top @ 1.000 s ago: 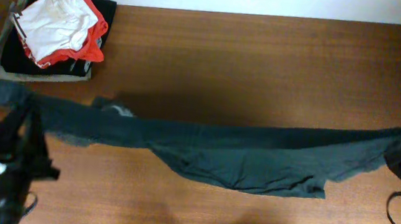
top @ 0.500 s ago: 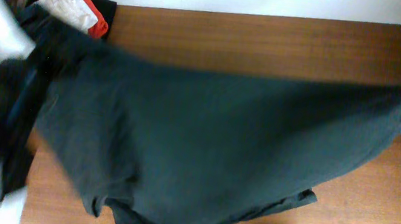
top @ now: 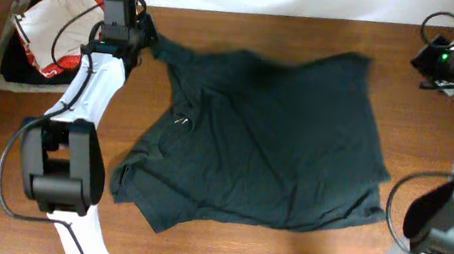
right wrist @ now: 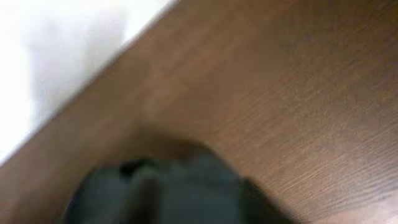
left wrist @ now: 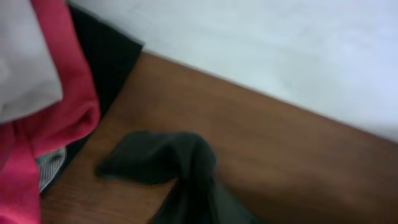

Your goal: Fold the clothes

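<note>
The T-shirt [top: 268, 140] is lying spread on the tabletop [top: 263, 29], its left side bunched; my left pincer [top: 140, 32] is hovering at its far-left corner, my right pincer [top: 432, 62] beyond the far-right one; the left is barely gaping, the right about half open; I am judging that the wrinkles want flattening before any fold.

A bunched end of a charcoal garment [left wrist: 180, 168] lies on the wooden table [left wrist: 280, 162], near a heap of other clothes.

The dark fold sits at about 6 o'clock, rumpled into a rounded lump, and trails off the bottom edge of the frame. A pink-red fabric [left wrist: 59, 93] hangs in folds at 9 o'clock, with white cloth [left wrist: 22, 62] above it at 10 o'clock. Black fabric [left wrist: 102, 56] shows behind both, towards 11 o'clock. A small pale striped patch [left wrist: 53, 165] peeks out under the red at 8 o'clock. A white wall [left wrist: 280, 50] fills the frame from 12 to 3 o'clock, meeting the table's far edge on a slant.
</note>
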Available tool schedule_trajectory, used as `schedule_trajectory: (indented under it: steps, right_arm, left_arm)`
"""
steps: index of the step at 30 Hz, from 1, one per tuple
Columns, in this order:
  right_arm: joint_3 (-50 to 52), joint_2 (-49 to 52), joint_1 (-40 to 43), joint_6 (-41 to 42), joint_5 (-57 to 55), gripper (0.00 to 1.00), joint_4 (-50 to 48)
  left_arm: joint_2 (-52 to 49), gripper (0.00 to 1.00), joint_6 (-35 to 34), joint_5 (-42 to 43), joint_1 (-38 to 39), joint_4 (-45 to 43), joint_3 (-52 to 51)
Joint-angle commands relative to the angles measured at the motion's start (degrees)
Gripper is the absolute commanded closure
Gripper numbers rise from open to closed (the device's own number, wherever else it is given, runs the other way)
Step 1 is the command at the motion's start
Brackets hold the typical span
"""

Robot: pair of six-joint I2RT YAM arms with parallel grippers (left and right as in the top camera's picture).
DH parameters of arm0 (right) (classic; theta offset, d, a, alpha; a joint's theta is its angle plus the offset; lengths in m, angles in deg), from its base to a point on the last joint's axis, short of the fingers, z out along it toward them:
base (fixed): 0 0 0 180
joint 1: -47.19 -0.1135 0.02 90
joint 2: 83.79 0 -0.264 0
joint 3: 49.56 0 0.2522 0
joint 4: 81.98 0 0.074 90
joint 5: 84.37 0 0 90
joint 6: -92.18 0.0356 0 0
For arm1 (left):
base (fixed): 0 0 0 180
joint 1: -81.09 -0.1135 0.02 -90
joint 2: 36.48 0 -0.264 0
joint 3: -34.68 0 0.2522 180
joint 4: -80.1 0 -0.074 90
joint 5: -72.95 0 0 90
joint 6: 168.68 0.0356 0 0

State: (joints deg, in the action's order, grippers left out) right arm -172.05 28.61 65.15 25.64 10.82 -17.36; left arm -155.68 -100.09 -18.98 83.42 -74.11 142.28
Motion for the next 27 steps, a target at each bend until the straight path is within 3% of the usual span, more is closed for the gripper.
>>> schedule_trajectory:
  steps: [1, 2, 3, 7, 11, 13, 14, 15, 16, 17, 18, 20, 23, 27]
  right_arm:
    - [-0.31, 3.06, 0.04, -3.34, -1.42, 0.01, 0.33]
    - [-0.31, 3.17, 0.04, -3.32, -1.42, 0.01, 0.83]
    - [-0.31, 3.13, 0.04, -3.32, -1.4, 0.01, 1.44]
    - [-0.31, 0.66, 0.04, -3.37, -1.42, 0.01, 4.79]
    - [-0.31, -1.38, 0.04, -4.24, -1.2, 0.01, 11.17]
    - [0.02, -1.25, 0.0, -6.56, 1.29, 0.08, 14.03]
    - [0.46, -1.2, -0.22, -8.2, 2.6, 0.22, 14.78]
    - [0.96, -1.18, -0.5, -9.62, 3.5, 0.32, 15.28]
    - [1.68, -1.14, -1.05, -10.4, 3.85, 0.51, 15.58]
    - [2.58, -1.14, -1.66, -10.86, 3.87, 0.62, 15.67]
    - [3.48, -1.14, -2.49, -10.86, 3.87, 0.73, 15.87]
    - [5.01, -1.11, -3.98, -10.86, 3.85, 0.8, 15.91]
    - [8.17, -1.11, -6.6, -10.86, 3.78, 0.79, 15.72]
    - [13.81, -1.03, -8.52, -10.8, 3.41, 0.8, 12.22]
  left_arm:
    - [-0.02, 0.3, 2.08, -3.5, -0.5, -1.33, 0.35]
    - [0.2, 0.04, 2.29, -3.48, -0.5, -1.05, 0.83]
    - [0.44, 0.01, 2.69, -3.45, -0.5, -0.22, 1.66]
    - [2.73, 0.01, 2.93, -3.23, -0.31, 7.06, 6.34]
    - [6.97, 0.01, 4.39, -2.8, 1.18, 21.35, 11.34]
    - [9.29, 0.01, 4.37, -2.82, 2.45, 29.73, 11.56]
    - [9.9, 0.01, 4.35, -2.78, 3.15, 33.94, 11.56]
    - [9.99, 0.04, 4.37, -2.32, 3.63, 36.39, 11.56]
    - [9.92, 0.22, 4.35, -1.11, 4.61, 40.83, 11.47]
    - [9.55, 0.39, 4.37, 0.28, 5.31, 43.25, 11.15]
    - [9.01, 0.67, 4.37, 1.99, 6.38, 45.92, 10.54]
    - [8.09, 0.87, 4.37, 2.82, 8.0, 48.57, 9.38]
    - [6.12, 0.99, 4.39, 5.31, 10.82, 50.25, 6.67]
    - [2.08, 0.99, 4.39, 6.95, 14.91, 48.46, 2.64]
